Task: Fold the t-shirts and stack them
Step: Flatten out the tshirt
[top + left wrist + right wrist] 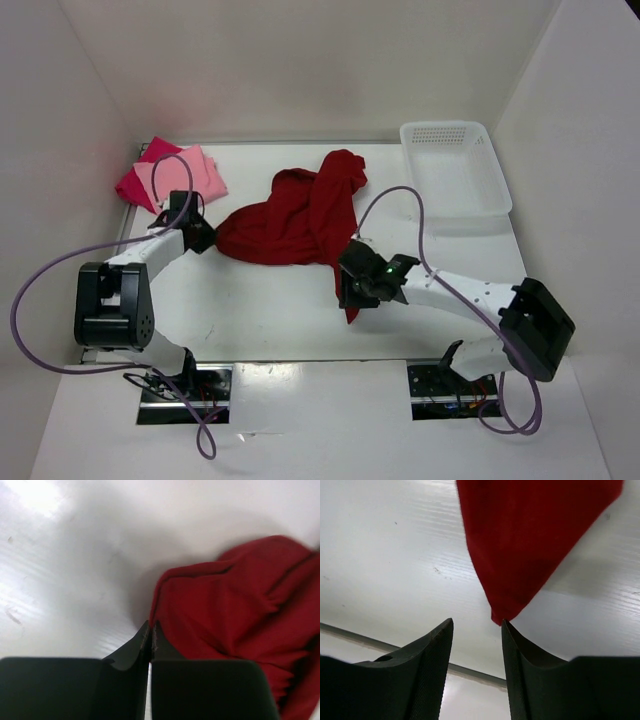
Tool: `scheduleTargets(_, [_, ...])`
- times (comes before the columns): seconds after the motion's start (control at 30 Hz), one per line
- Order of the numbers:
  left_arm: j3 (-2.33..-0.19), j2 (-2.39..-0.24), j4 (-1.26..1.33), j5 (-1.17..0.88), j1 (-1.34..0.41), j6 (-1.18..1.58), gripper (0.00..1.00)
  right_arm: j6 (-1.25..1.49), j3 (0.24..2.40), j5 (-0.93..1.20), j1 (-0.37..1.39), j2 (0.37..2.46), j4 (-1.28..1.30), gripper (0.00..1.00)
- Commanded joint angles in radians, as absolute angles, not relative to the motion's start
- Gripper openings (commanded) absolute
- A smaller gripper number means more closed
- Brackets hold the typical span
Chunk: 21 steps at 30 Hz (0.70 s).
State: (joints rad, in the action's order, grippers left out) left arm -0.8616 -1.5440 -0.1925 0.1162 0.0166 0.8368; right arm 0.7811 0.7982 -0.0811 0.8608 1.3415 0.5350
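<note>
At the near tip of the dark red t-shirt, which lies crumpled mid-table, the right gripper stands with its fingers apart and gripping nothing, the shirt's pointed corner just reaching the gap between them. At that shirt's left edge the left gripper is closed tight, pinching a bunched fold of the cloth. Beyond the shirt to its far left, the pale pink t-shirt rests folded on the crimson-pink t-shirt, and to its far right sits the white lattice basket.

No readable text, label, brand or number — none on anything.
</note>
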Motion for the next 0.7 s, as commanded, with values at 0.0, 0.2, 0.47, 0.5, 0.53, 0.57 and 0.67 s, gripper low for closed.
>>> scheduleTargets(0.0, [-0.959, -1.494, -0.186, 0.040, 0.015, 0.802, 0.00, 0.787, 0.914, -0.202, 0.955, 1.432, 0.613, 0.50])
scheduleTargets(0.2, [-0.996, -1.474, -0.195, -0.038, 0.015, 0.793, 0.00, 0.755, 1.022, -0.311, 1.023, 1.578, 0.669, 0.55])
scheduleTargets(0.47, [-0.939, -1.445, -0.184, -0.087, 0.015, 0.793, 0.00, 0.782, 1.054, -0.462, 1.023, 1.704, 0.732, 0.49])
scheduleTargets(0.5, [-0.939, -1.445, -0.184, -0.101, 0.015, 0.793, 0.00, 0.793, 1.063, -0.488, 1.023, 1.715, 0.742, 0.48])
scheduleTargets(0.53, [-0.930, -1.445, -0.184, -0.115, 0.015, 0.793, 0.00, 0.805, 1.063, -0.497, 1.023, 1.715, 0.742, 0.46])
scheduleTargets(0.57, [-0.930, -1.445, -0.184, -0.115, 0.015, 0.793, 0.00, 0.805, 1.063, -0.497, 1.023, 1.715, 0.742, 0.46])
scheduleTargets(0.67, [-0.930, -1.436, -0.184, -0.124, 0.015, 0.793, 0.00, 0.805, 1.084, -0.522, 1.023, 1.738, 0.742, 0.46])
